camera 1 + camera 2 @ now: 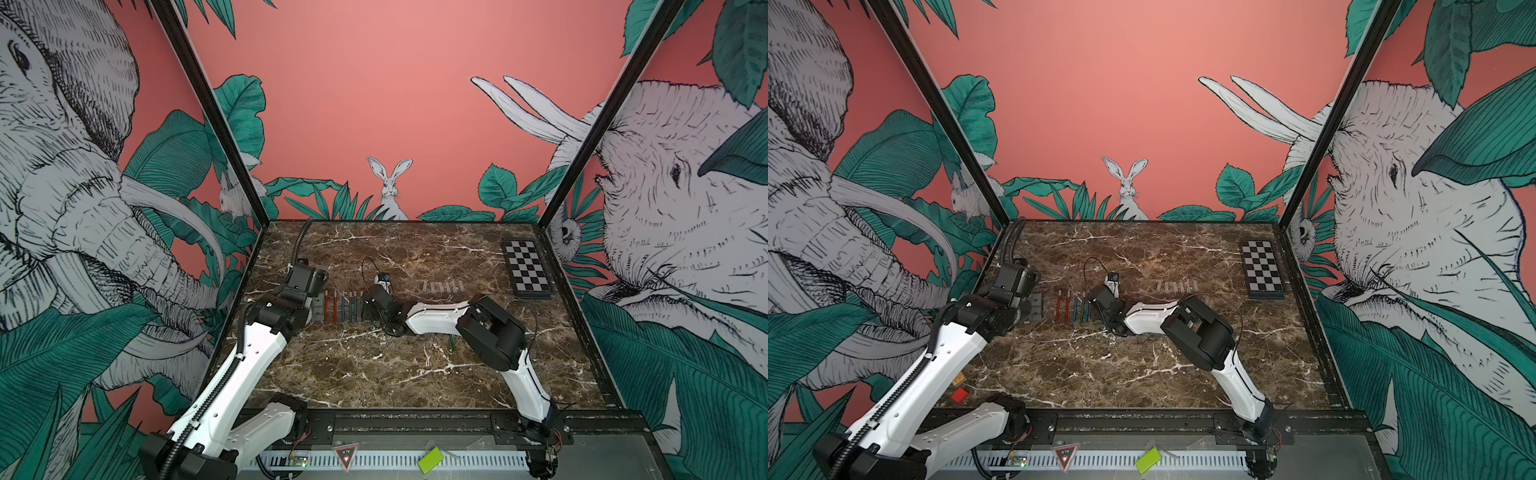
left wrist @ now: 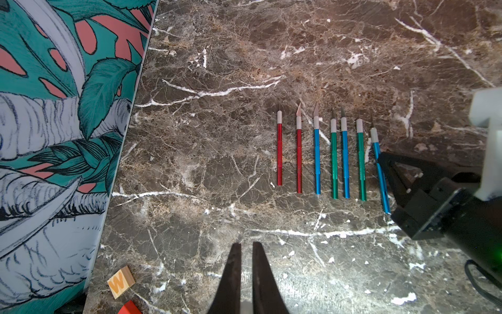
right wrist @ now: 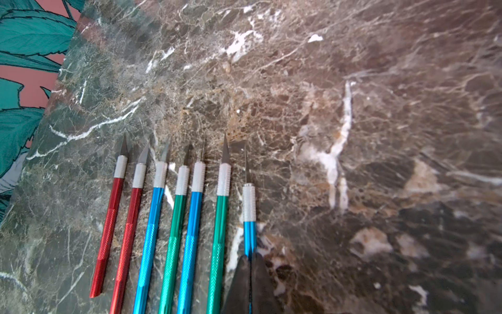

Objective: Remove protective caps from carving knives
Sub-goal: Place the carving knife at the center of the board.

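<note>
Several carving knives (image 2: 334,160) with red, blue and green handles lie side by side on the marble, blades bare; both top views show the row (image 1: 343,306) (image 1: 1073,306). My right gripper (image 3: 251,257) is shut on the handle of the end blue knife (image 3: 249,233), which lies slightly askew (image 2: 376,152). Its black fingers (image 2: 391,174) reach in from the side. My left gripper (image 2: 246,244) hovers short of the row, shut on nothing. The protective caps (image 1: 442,286) (image 1: 1177,286), small translucent sleeves, lie in a row to the right.
A checkerboard (image 1: 527,270) (image 1: 1262,270) lies at the back right. A wooden letter block (image 2: 121,282) and a red block (image 2: 130,308) sit by the left wall panel (image 2: 54,136). A thin green stick (image 1: 452,343) shows under my right forearm.
</note>
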Available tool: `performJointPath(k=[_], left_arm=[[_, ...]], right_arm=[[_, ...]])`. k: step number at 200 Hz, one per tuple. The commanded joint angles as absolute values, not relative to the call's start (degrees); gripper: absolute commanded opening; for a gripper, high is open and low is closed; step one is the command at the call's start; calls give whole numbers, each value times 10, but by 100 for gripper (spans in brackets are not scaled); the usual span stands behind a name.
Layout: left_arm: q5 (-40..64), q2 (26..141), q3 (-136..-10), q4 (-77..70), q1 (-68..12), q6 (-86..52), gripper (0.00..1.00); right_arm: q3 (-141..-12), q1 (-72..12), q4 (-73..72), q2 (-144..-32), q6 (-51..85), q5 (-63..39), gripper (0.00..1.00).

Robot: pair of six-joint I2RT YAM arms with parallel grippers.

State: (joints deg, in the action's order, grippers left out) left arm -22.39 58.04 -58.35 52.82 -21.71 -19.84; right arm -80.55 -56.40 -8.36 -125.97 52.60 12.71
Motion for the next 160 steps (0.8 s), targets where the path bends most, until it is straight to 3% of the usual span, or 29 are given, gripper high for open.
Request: performJointPath(k=[1, 160], left_arm=[[-236, 567, -576, 533, -218, -195, 0], [-235, 568, -575, 533, -217, -194, 0]], right_arm=[[-799, -559, -29, -1294, 535, 115, 0], [-776, -559, -6, -1271, 619, 169, 0]])
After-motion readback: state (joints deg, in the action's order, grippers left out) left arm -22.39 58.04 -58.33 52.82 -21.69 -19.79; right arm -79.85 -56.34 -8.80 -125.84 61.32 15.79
